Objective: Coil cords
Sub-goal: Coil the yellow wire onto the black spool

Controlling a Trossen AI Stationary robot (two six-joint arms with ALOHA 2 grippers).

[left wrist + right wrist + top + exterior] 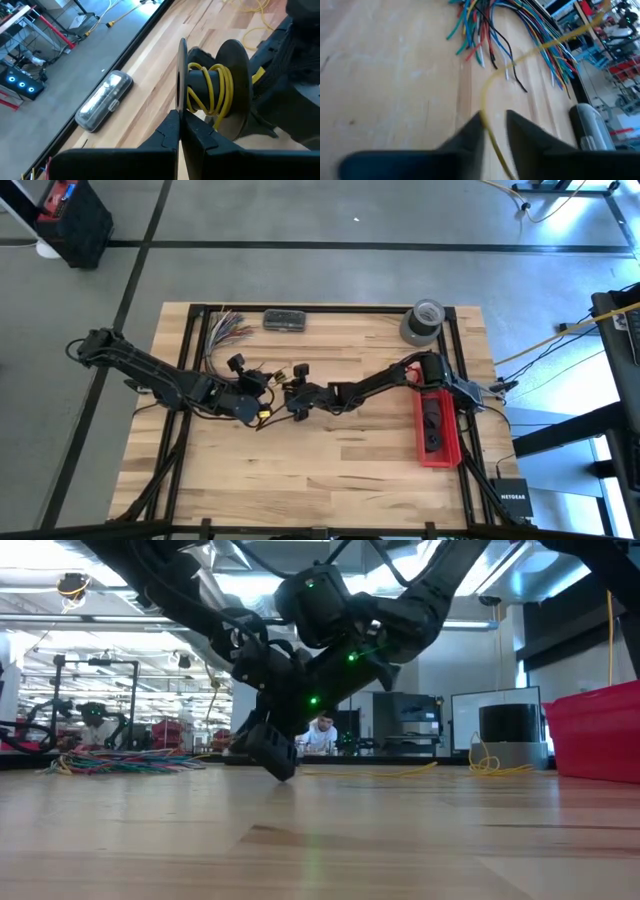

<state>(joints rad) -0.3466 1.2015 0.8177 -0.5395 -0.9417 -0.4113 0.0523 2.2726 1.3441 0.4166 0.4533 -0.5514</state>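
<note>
Left gripper [179, 131] clamped black spool's disc [182, 75], thin yellow cord [212, 90] wound on it; right gripper [494, 125] fingers apart around cord above wooden table [340, 450].

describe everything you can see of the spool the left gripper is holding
The spool is dark, with two thin round flanges and a narrow core. Several turns of yellow cord are wound loosely round that core. It sits tilted above the wooden table. The left gripper is shut on the rim of the nearer flange. The cord's free end runs between the fingers of the right gripper.
</note>
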